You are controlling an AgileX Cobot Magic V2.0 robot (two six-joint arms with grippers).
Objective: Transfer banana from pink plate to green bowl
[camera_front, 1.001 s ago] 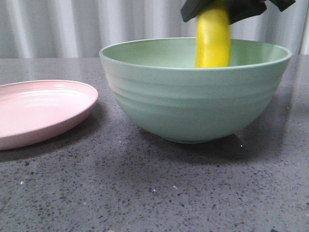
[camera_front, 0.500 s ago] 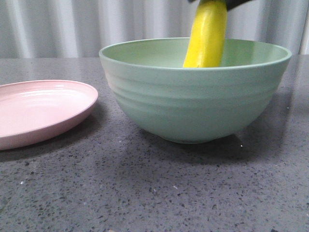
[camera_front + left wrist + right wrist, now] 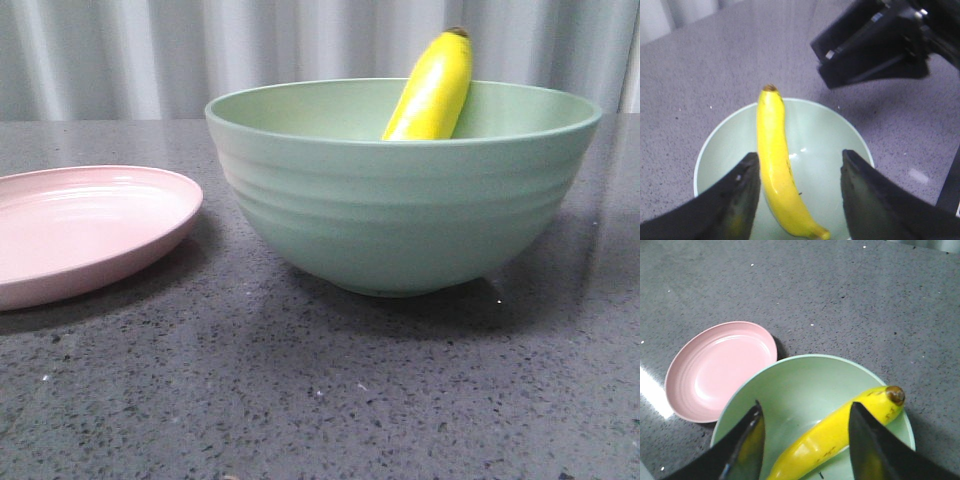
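At the centre of the front view, the banana [image 3: 432, 88] leans inside the green bowl [image 3: 400, 200], its upper part rising above the far rim at the upper right of the frame, the dark brown tip uppermost. The bowl stands on a speckled grey table [image 3: 320, 400], with the pink plate [image 3: 85, 230] at the left edge of the frame, beside the bowl and not touching it. A pale corrugated wall [image 3: 150, 55] fills the background. Neither gripper appears in this view.

In the left wrist view, the left gripper [image 3: 800, 195] hangs above the bowl with its jaws spread wide, one dark finger [image 3: 737, 200] at the lower left and the other at the lower right of the frame. The banana runs between them, free of both, from its brown tip at the bowl's rim down to the bowl's floor. The other arm's black housing [image 3: 875, 42] occupies the upper right of the frame.

In the right wrist view, the right gripper [image 3: 807, 440] likewise stands wide apart over the bowl, holding nothing. The banana lies diagonally across the bowl's inside, its tip near the rim at the right of the frame. The pink plate sits bare at the left of the frame, its rim just beside the bowl.
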